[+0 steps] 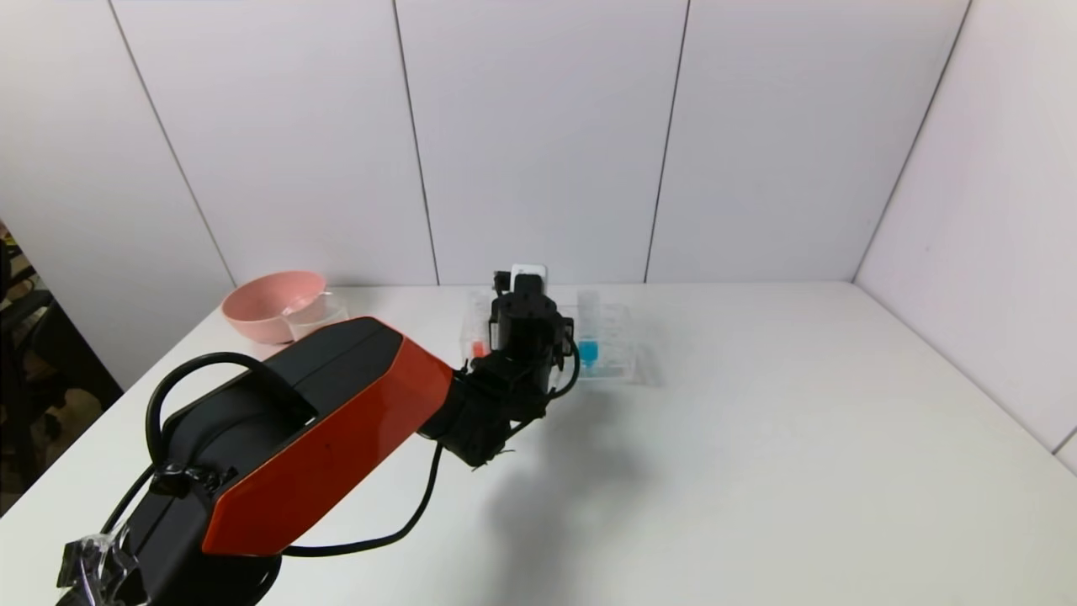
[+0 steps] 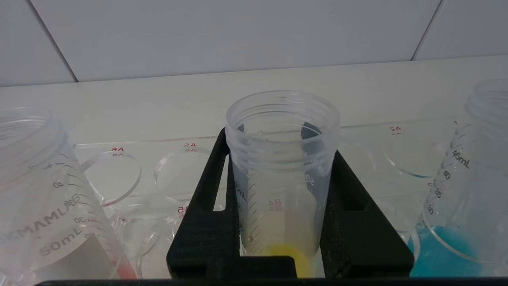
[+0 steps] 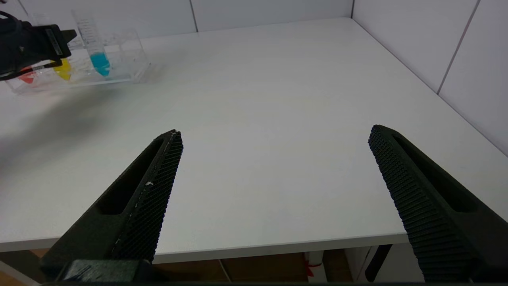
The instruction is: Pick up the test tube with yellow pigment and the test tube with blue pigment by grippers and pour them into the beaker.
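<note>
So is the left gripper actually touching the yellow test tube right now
Touching. The left wrist view shows the left gripper closed on the test tube with yellow pigment, a black finger pressed flat against each side of its clear wall with no gap.

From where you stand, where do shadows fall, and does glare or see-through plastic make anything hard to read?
Head view: the left arm's soft shadow spreads over the table. Left wrist view: the fingers grip the yellow tube; clear walls leave the rack faint. Right wrist view: a dim shadow lies beside the rack; no strong glare.
</note>
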You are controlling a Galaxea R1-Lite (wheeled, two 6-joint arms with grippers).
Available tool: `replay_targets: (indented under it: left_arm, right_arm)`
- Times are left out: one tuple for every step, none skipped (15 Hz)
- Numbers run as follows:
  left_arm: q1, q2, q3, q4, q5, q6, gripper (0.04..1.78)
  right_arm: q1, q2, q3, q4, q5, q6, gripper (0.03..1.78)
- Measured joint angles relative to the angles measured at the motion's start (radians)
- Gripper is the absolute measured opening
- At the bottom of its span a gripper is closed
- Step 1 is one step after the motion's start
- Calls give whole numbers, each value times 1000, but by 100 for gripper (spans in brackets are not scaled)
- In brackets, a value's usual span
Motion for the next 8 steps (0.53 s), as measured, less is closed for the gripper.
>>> replay_targets:
  left_arm:
    - [-1,-3,0,1,0,0,55]
    - [-1,-8,1,3,0,0,55]
    - [-1,-14,3,11,0,1,55]
    - [-1,-23,5,21,0,0,55]
    - [-2,-31,7,28,0,0,55]
    - [-3,-40,8,37,0,0,55]
    - [-3,-50,9,45,0,0,55]
    - [-4,-60,10,53,0,0,55]
  right_arm:
    - [0,0,0,0,0,0,171]
    - [0,0,0,0,0,0,171]
    - [0,0,0,0,0,0,171]
    - [0,0,0,0,0,0,171]
    - [0,0,0,0,0,0,171]
    - [0,0,0,0,0,0,171]
    - [0,0,0,0,0,0,171]
    - [0,0,0,0,0,0,171]
